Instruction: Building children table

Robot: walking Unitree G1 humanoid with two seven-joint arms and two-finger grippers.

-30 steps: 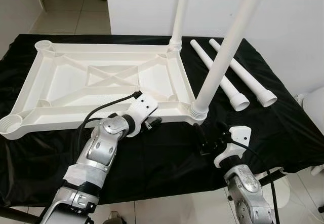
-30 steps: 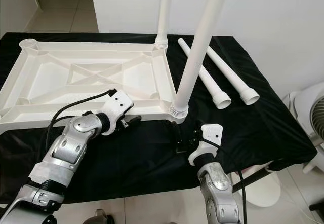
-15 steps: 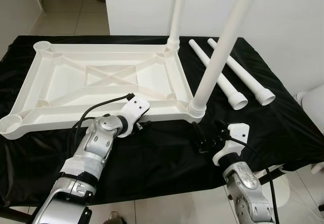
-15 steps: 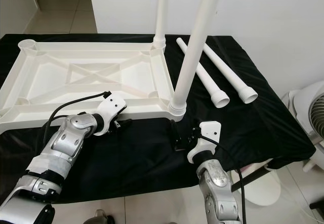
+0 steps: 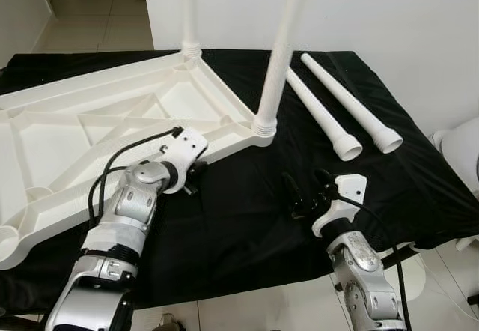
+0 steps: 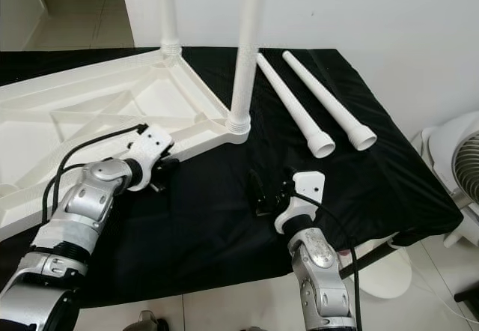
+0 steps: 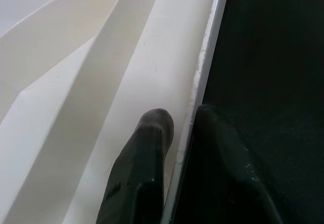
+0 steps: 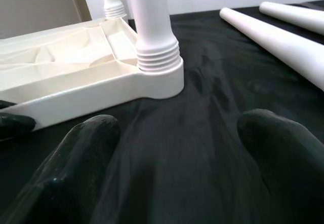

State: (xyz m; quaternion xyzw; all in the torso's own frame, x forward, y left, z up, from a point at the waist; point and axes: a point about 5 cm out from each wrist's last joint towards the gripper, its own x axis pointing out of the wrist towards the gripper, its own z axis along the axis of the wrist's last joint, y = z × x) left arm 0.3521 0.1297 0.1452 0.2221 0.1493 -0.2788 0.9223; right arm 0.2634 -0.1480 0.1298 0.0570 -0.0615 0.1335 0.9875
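Tabletop: we saw the white plastic tabletop (image 5: 112, 129) lying upside down on the black-covered bench (image 5: 247, 234), reaching toward the bench's left edge, its ribbed underside facing up.
Fitted legs: two legs stood upright in corner sockets, the near leg (image 5: 278, 54) toward the bench's middle and the far leg (image 5: 187, 9) by the back edge.
Loose legs: two loose legs (image 5: 340, 102) lay side by side near the bench's right edge, flared ends toward us.
Left jaws: our left gripper (image 7: 179, 133) straddled the tabletop's thin front rim, one finger on the white inside, one on the cloth side, narrowed onto it.
Right jaws: our right gripper (image 5: 307, 192) hovered wide open over bare cloth near the front edge, holding nothing.
Handling: we judged the tabletop light, stiff and hollow, smooth enough to slip, and top-heavy with legs up.
Hold: we reckoned the rim or a rib best for the tabletop, and mid-shaft for a loose leg.
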